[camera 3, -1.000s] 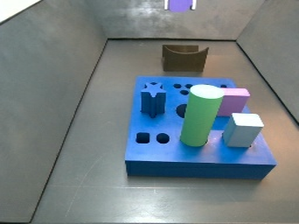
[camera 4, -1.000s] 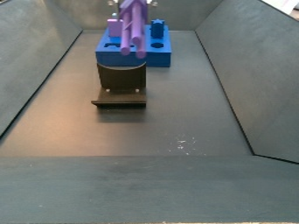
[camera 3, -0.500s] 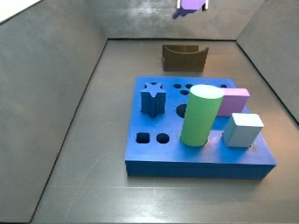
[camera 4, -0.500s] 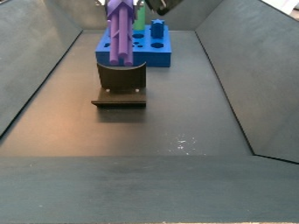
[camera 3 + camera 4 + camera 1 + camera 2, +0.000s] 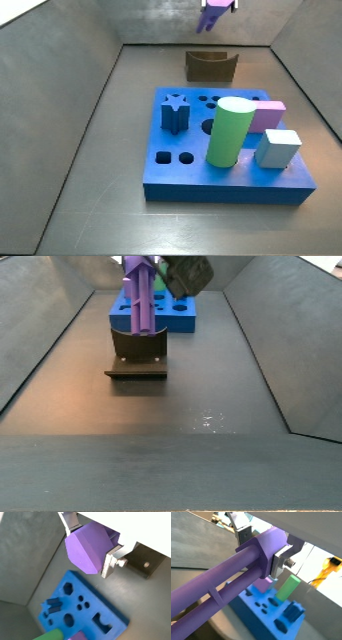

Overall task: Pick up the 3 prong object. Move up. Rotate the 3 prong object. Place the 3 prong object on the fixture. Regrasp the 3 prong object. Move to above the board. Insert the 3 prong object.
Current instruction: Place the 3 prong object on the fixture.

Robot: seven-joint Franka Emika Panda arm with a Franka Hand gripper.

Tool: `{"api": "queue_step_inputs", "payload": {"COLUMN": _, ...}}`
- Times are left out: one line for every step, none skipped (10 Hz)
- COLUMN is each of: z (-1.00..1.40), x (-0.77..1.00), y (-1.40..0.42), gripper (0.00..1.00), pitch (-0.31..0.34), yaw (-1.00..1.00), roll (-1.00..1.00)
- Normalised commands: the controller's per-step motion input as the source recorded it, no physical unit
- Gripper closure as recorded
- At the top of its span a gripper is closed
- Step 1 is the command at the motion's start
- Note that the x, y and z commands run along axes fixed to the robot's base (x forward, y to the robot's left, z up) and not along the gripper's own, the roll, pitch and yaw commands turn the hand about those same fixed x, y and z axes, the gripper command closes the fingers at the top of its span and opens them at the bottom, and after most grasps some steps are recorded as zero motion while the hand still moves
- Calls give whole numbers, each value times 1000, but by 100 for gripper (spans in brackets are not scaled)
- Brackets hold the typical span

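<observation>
Gripper [image 5: 90, 543] is up in the air above the fixture [image 5: 139, 344], silver fingers [image 5: 282, 558] clamped on the 3 prong object [image 5: 231, 574] in both wrist views. In a side view the purple piece [image 5: 138, 294] hangs upright, long axis near vertical, its lower end just above the fixture's notch, apparently not seated yet.

Progress, judged: pick-up, lift and rotation look done; it is now on placing the piece onto the fixture. Left: release, regrasp, move above the board [image 5: 227, 178], insert.

Board's round holes [image 5: 209, 100] are open; green cylinder [image 5: 230, 132], dark blue star peg [image 5: 174, 111], pink cube [image 5: 271, 113] and a pale block [image 5: 279, 148] stand on it already.

Surface: dull grey floor [image 5: 160, 406], bare apart from fixture and board. Grey sloped walls [image 5: 60, 60] box it in.
</observation>
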Motion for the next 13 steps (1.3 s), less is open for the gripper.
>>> {"api": "queue_step_inputs", "payload": {"z": -9, "x": 49, "y": 39, "gripper": 100, "pitch": 18, "yaw": -138, "roll": -414}}
{"api": "queue_step_inputs", "payload": {"z": 7, "x": 40, "y": 18, "gripper": 100, "pitch": -15, "yaw": -125, "roll": -217}}
{"api": "queue_step_inputs", "payload": {"z": -1000, "x": 71, "y": 119, "gripper": 100, "pitch": -14, "yaw": -88, "roll": -117}}
{"api": "queue_step_inputs", "payload": {"z": -1000, "x": 75, "y": 120, "gripper": 100, "pitch": -27, "yaw": -78, "roll": -103}}
{"api": "queue_step_inputs", "payload": {"z": -1000, "x": 86, "y": 111, "gripper": 100, "pitch": -34, "yaw": -71, "roll": -93}}
{"api": "queue_step_inputs", "payload": {"z": -1000, "x": 96, "y": 91, "gripper": 100, "pitch": -42, "yaw": -50, "roll": -55}}
{"api": "queue_step_inputs", "payload": {"z": -1000, "x": 97, "y": 84, "gripper": 100, "pitch": -45, "yaw": -47, "roll": -37}}
{"api": "queue_step_inputs", "payload": {"z": -884, "x": 95, "y": 63, "gripper": 100, "pitch": -38, "yaw": -34, "roll": -18}}
{"api": "queue_step_inputs", "payload": {"z": -631, "x": 82, "y": 42, "gripper": 100, "pitch": -24, "yaw": -26, "roll": -13}}
{"api": "queue_step_inputs", "payload": {"z": -443, "x": 76, "y": 29, "gripper": 100, "pitch": -10, "yaw": -23, "roll": -14}}
{"api": "queue_step_inputs", "payload": {"z": -347, "x": 75, "y": 52, "gripper": 100, "pitch": -18, "yaw": -24, "roll": 2}}
{"api": "queue_step_inputs", "payload": {"z": -252, "x": 59, "y": 110, "gripper": 100, "pitch": -24, "yaw": -29, "roll": 7}}
{"api": "queue_step_inputs", "payload": {"z": -240, "x": 59, "y": 117, "gripper": 100, "pitch": -26, "yaw": -30, "roll": 7}}
